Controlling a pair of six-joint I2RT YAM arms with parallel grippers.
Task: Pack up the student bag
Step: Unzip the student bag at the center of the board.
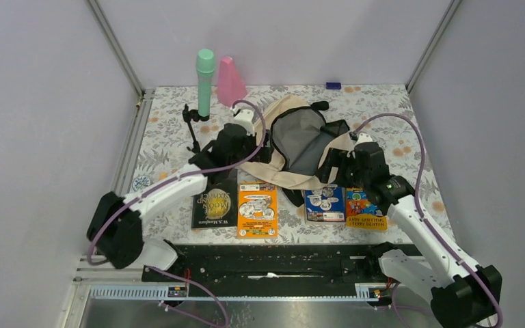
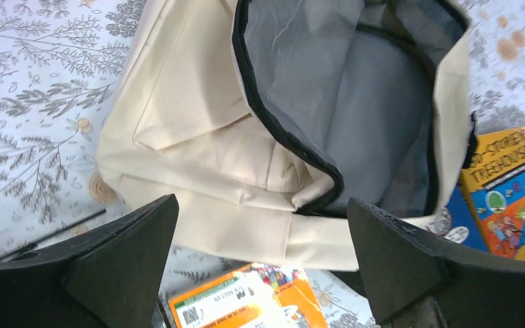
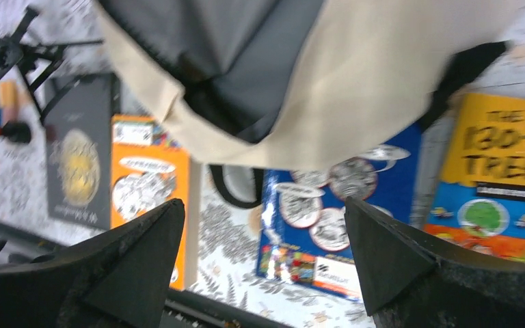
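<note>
Finding: the student bag lies at the middle of the table, toward the far side. Its mouth gapes and faces the arms, with the grey lining exposed and nothing visible inside.

Four books lie flat in a row at the near side: a black book, an orange book, a blue book and a yellow book. The bag's near edge overlaps the tops of the blue and orange ones.

The left gripper hangs over the bag's left flank, jaws spread wide and holding nothing. The right gripper hangs over the bag's near right edge above the blue book, likewise spread wide and empty.

Assessment: the bag appears ready to load and no book has yet gone in, so the first pick-up seems to be the step in hand.

The next move calls for one arm to come down on a book (a flat cover gives little edge to pinch). The slack rim may fold shut unless the other arm props it open.
</note>
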